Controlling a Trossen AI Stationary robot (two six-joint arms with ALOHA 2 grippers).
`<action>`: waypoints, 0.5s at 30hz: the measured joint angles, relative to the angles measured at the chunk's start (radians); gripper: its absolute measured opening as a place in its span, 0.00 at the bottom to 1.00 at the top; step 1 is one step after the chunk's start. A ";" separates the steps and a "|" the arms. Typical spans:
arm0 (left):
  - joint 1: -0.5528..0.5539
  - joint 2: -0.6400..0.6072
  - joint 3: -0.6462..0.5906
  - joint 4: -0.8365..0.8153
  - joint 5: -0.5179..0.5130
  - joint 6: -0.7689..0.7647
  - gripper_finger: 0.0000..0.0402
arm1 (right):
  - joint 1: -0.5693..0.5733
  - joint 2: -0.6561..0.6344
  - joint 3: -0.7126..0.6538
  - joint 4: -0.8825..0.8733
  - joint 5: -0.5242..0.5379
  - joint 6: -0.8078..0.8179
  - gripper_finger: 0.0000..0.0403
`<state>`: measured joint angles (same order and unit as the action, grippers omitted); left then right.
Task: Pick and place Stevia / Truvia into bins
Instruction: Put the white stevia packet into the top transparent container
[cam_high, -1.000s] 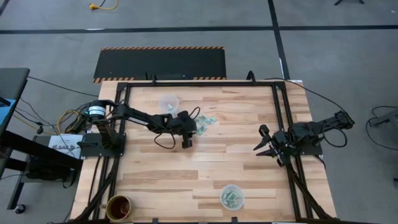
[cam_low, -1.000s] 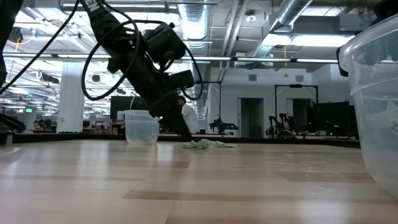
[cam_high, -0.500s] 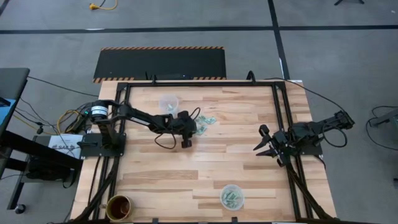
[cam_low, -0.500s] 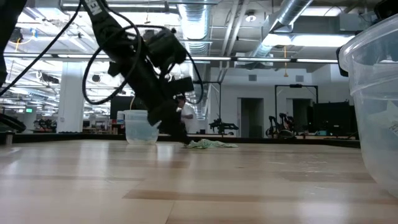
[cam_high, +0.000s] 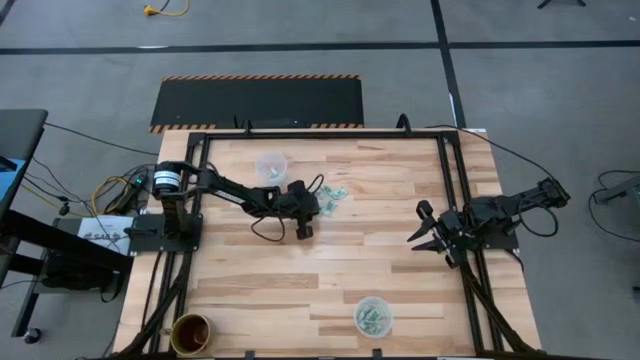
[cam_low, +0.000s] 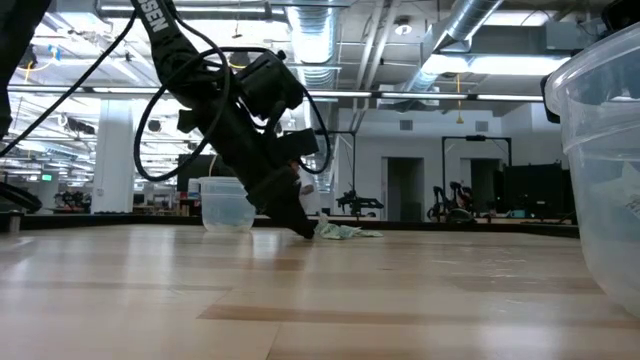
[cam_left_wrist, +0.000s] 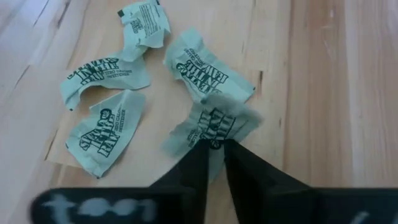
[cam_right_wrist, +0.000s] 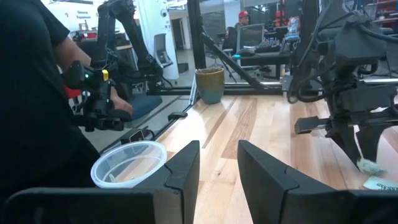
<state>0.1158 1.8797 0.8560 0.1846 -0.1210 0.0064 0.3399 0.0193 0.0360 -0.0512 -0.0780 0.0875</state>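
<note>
Packets of Stevia / Truvia (cam_left_wrist: 124, 93) lie scattered on the table (cam_high: 330, 270) beside one clear bin (cam_high: 271, 164). Left end effector (cam_left_wrist: 213, 149) pinches one crumpled packet (cam_left_wrist: 214, 124). Right end effector (cam_high: 424, 232) waits parted at the table's right edge.

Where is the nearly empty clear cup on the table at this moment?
In the high view, the nearly empty clear cup stands near the table's far edge on the left arm's side, just beyond the left pincer and the loose packets.
</note>
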 joint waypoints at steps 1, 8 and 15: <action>-0.004 0.000 0.000 -0.001 -0.002 -0.005 0.05 | 0.000 0.000 0.000 0.000 0.000 0.000 0.25; -0.033 -0.007 -0.005 0.048 -0.060 -0.064 0.00 | 0.000 0.000 0.000 0.000 0.000 0.000 0.25; -0.012 -0.149 -0.005 0.132 -0.130 -0.074 0.00 | 0.000 0.000 0.000 0.000 0.000 0.000 0.25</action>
<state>0.1037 1.7307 0.8512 0.3162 -0.2508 -0.0671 0.3399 0.0194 0.0360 -0.0512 -0.0780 0.0872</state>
